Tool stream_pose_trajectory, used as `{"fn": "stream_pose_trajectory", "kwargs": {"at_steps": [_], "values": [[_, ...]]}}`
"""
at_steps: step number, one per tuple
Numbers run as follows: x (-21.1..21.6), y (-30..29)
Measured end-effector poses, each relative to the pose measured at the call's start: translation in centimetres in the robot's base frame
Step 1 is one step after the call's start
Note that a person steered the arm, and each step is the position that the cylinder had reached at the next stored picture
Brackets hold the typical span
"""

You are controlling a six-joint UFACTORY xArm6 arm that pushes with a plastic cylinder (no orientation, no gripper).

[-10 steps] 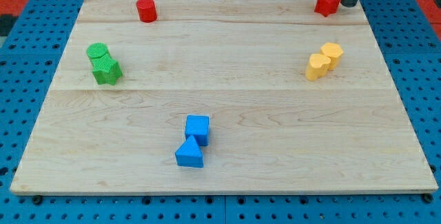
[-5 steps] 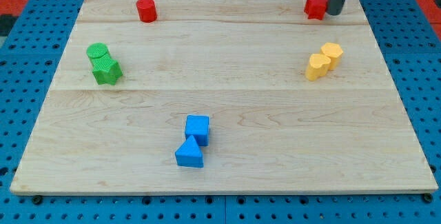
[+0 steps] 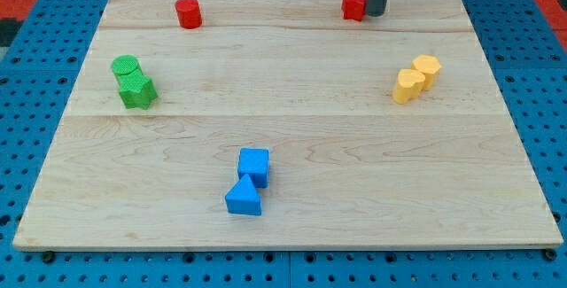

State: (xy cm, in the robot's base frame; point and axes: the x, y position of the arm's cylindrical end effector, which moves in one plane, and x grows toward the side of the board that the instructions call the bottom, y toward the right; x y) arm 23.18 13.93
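Observation:
My tip [image 3: 376, 13] rests on the board near the view's top, right of centre. It presses against the right side of a red star-like block [image 3: 354, 3]. A red cylinder [image 3: 187, 12] stands far off to the left along the same top strip. Two yellow blocks [image 3: 416, 79] sit touching each other below and to the right of my tip.
The wooden board [image 3: 292, 226] lies on a blue pegboard. Two green blocks [image 3: 134, 81] are packed together at the view's left. A blue cube [image 3: 253, 165] and a blue triangular block [image 3: 244, 198] touch near the view's bottom centre.
My tip has slid leftward along the top of the board, pushing the red star-like block to the left with it. Other blocks have not moved.

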Motion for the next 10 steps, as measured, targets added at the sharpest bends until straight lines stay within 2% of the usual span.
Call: {"fn": "stream_pose_trajectory", "kwargs": {"at_steps": [1, 2, 4, 5, 6, 8, 10], "values": [[-0.5, 2.9], [-3.6, 3.6], [1.9, -1.6], [1.0, -1.8], [2.4, 2.3], [-0.1, -4.4], [-4.0, -4.1]]}}
